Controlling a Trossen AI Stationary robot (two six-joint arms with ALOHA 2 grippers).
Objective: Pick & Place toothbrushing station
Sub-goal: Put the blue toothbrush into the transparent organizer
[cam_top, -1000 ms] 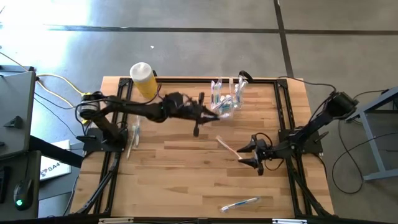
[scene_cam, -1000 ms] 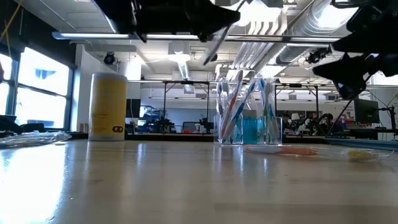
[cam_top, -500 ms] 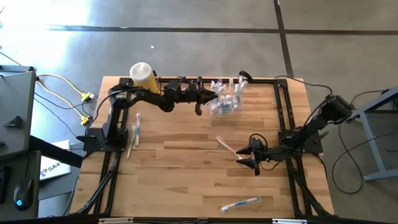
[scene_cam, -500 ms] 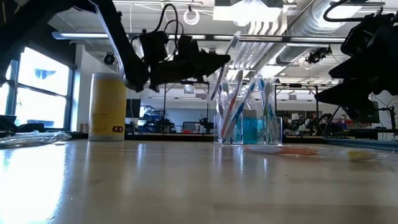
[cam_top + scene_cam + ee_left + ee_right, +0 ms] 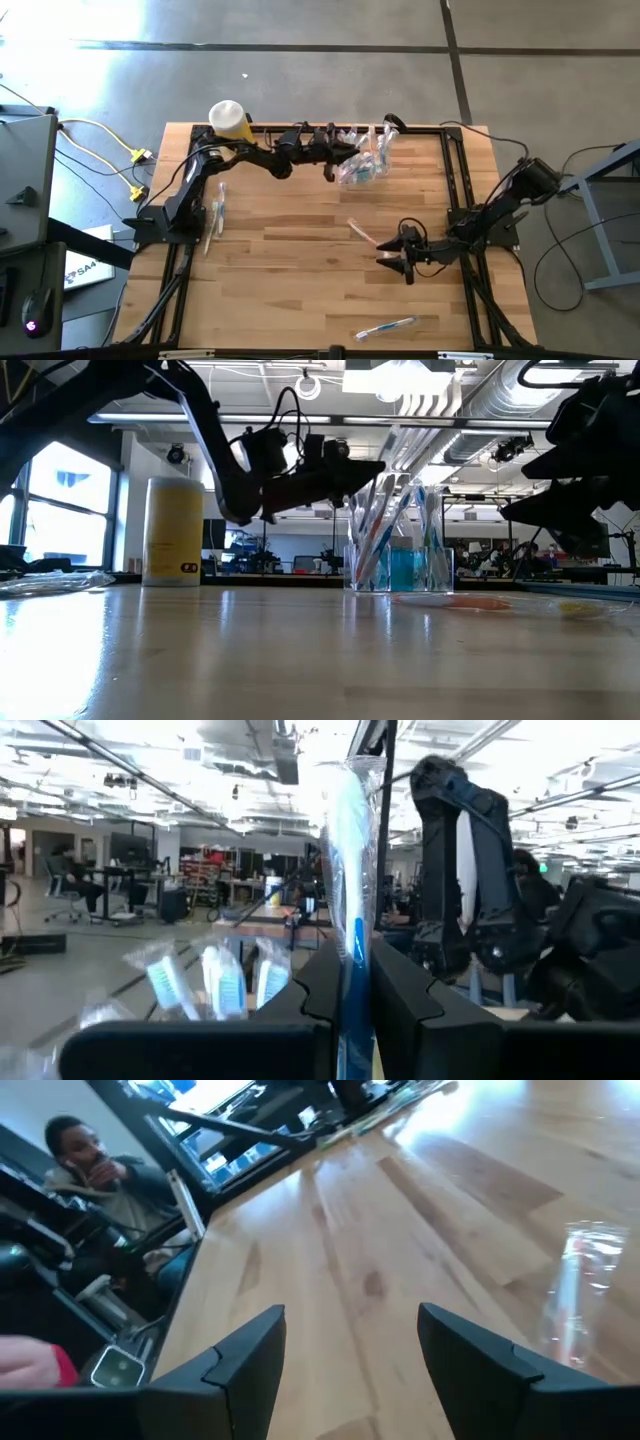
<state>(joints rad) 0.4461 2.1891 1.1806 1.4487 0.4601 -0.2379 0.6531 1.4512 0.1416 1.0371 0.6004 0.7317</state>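
No text, brand or number could be read with certainty. A small dark label mark was seen low on the tall yellow cylinder container with a white top (image 5: pixel 174 532), but its characters could not be made out.

left gripper (image 5: pixel 338 160) jaws clamped, right gripper (image 5: pixel 392 262) jaws apart
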